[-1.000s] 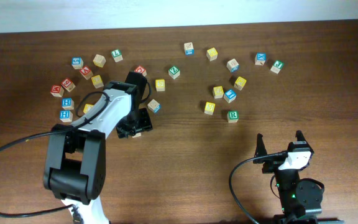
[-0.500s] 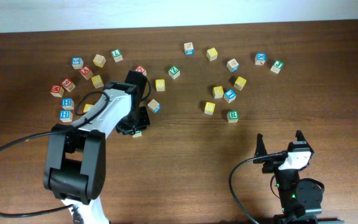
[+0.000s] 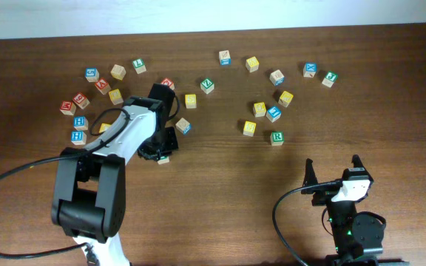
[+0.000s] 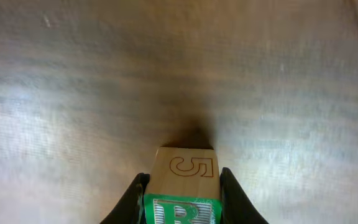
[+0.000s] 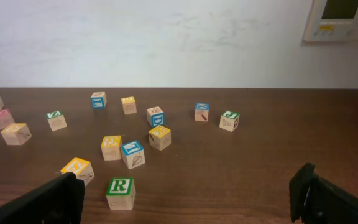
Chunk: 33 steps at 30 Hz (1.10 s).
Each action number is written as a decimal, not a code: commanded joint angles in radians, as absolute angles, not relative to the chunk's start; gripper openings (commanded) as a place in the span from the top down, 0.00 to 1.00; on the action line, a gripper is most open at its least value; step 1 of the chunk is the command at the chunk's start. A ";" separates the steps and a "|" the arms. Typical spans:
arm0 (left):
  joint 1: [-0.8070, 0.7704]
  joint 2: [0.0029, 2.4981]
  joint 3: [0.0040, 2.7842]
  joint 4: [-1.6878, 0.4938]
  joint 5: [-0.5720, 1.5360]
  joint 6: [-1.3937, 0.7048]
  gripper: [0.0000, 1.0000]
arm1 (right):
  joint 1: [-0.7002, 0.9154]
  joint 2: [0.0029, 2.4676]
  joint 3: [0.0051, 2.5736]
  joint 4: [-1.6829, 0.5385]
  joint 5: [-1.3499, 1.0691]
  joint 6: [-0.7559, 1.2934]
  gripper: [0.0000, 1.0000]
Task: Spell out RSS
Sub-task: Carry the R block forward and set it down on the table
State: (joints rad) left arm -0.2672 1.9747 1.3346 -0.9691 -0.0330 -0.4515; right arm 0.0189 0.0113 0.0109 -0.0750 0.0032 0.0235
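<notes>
My left gripper (image 3: 160, 150) is shut on a wooden cube with a green-bordered R face (image 4: 181, 211); its upper side shows a dark outlined 5. It sits at or just above the table, left of centre. A second green R cube (image 3: 276, 137) lies right of centre and also shows in the right wrist view (image 5: 120, 191). Yellow-faced cubes lie near it: one (image 3: 249, 128) beside it, which reads S in the right wrist view (image 5: 78, 169), and another (image 3: 259, 109) behind. My right gripper (image 3: 331, 174) is open and empty near the front edge.
Several other letter cubes are scattered across the back: a red, blue and yellow cluster at the left (image 3: 80, 118), a yellow one (image 3: 191, 100) and a blue one (image 3: 183, 125) near my left arm, more at the right (image 3: 310, 70).
The left gripper's fingers have drawn in around the green R cube and shifted slightly. The right arm has not moved.
</notes>
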 commanded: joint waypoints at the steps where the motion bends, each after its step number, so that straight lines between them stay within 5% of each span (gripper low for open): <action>1: -0.268 1.980 1.414 -1.062 -0.001 -0.401 0.92 | 0.012 0.006 0.006 -0.082 0.012 0.031 0.02; 7: -0.292 1.980 1.441 -1.155 0.205 -0.262 0.89 | 0.012 0.006 0.006 -0.082 0.012 0.031 0.02; 26: -0.390 1.980 1.357 -1.060 -0.007 -0.427 0.82 | 0.012 0.006 0.006 -0.082 0.012 0.031 0.02; 33: -0.390 1.980 1.335 -1.036 -0.008 -0.426 0.59 | 0.012 0.006 0.006 -0.082 0.012 0.031 0.02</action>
State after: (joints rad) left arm -0.3916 1.9751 1.3487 -1.0443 0.0063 -0.4187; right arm 0.0189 0.0113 0.0109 -0.0750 0.0032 0.0242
